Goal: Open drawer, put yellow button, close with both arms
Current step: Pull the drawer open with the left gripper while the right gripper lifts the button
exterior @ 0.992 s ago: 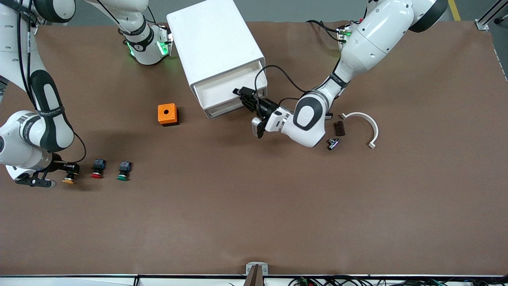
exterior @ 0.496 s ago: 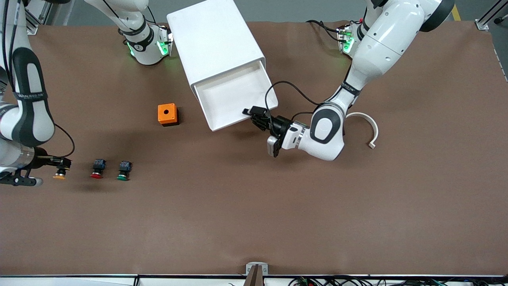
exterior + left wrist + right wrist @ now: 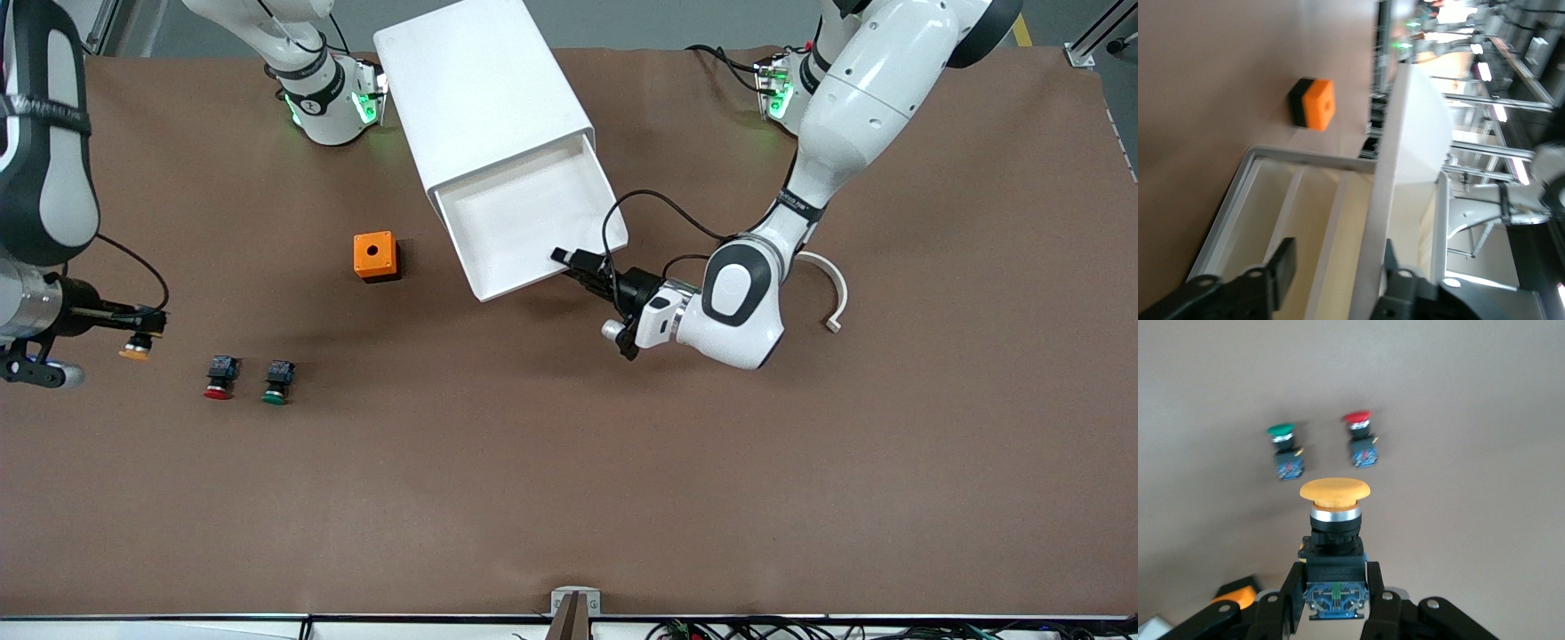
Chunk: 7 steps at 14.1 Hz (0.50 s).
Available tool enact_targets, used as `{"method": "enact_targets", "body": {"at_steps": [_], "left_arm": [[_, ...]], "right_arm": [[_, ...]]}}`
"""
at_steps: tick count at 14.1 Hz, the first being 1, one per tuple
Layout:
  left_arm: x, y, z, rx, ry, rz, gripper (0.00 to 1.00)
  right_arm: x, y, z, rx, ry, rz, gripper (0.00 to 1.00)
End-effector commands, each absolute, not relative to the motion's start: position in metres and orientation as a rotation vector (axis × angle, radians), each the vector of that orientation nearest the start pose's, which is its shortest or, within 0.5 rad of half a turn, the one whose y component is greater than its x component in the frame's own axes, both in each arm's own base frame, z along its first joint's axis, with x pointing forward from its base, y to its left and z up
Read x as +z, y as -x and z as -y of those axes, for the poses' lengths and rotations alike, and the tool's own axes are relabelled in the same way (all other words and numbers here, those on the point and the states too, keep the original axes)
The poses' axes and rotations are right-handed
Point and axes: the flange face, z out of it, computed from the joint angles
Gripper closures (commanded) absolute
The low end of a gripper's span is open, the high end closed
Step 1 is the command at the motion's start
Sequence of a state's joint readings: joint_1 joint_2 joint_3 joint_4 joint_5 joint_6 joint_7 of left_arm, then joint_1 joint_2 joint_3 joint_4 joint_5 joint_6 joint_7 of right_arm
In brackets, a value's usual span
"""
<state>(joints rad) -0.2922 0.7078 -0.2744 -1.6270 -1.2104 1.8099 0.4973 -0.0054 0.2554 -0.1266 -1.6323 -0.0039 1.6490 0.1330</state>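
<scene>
The white cabinet (image 3: 480, 98) stands near the arms' bases. Its top drawer (image 3: 524, 222) is pulled out and empty. My left gripper (image 3: 573, 264) is at about the middle of the drawer's front edge. In the left wrist view my left gripper (image 3: 1338, 247) is open, and the drawer's white front edge (image 3: 1381, 200) lies between the fingers, against one of them. My right gripper (image 3: 142, 331) is shut on the yellow button (image 3: 135, 353) and holds it above the table at the right arm's end. In the right wrist view my right gripper (image 3: 1333, 577) clamps the black-and-blue body, with the yellow cap (image 3: 1335, 490) pointing away.
A red-capped button (image 3: 218, 378) and a green-capped button (image 3: 277, 382) stand on the table beside the right gripper. An orange box (image 3: 376, 256) sits between them and the cabinet. A white curved piece (image 3: 827, 284) lies by the left arm's elbow.
The left gripper has pulled the top drawer out, from partly open to far out. The right gripper has lifted the yellow button off the table.
</scene>
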Motion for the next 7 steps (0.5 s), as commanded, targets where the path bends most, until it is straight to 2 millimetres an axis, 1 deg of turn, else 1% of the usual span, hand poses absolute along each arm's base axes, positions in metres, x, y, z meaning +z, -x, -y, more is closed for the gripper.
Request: {"method": "enact_targets", "body": {"at_steps": [1,2,3,4,5,6,7], "left_arm": [[0.291,-0.555,0.39,-0.648,-1.967,0.242,0.0],[0.304,-0.556,0.389,-0.698,-1.999,0.248,0.0],[0.316,-0.563,0.378,-0.738,-2.045,0.241,0.0],[0.327,-0.576,0.357,-0.756,-2.099,0.214,0.0],[0.337,-0.586,0.34,-0.772,-2.14,0.215,0.0],[0.351,-0.598,0.321,-0.768,-2.173,0.233,0.0],[0.361,-0.609,0.3,-0.748,-2.214,0.244,0.0]], "right_arm": [[0.492,-0.592,0.019,0.407,3.126,-0.563,0.76],[0.505,-0.586,-0.007,0.41,3.129,-0.621,0.76],[0.514,-0.583,-0.03,0.408,3.132,-0.667,0.75],[0.521,-0.579,-0.055,0.414,3.136,-0.711,0.75],[0.527,-0.575,-0.077,0.424,3.133,-0.769,0.75],[0.53,-0.57,-0.1,0.431,3.124,-0.82,0.75],[0.532,-0.563,-0.126,0.435,3.121,-0.863,0.75]]}}
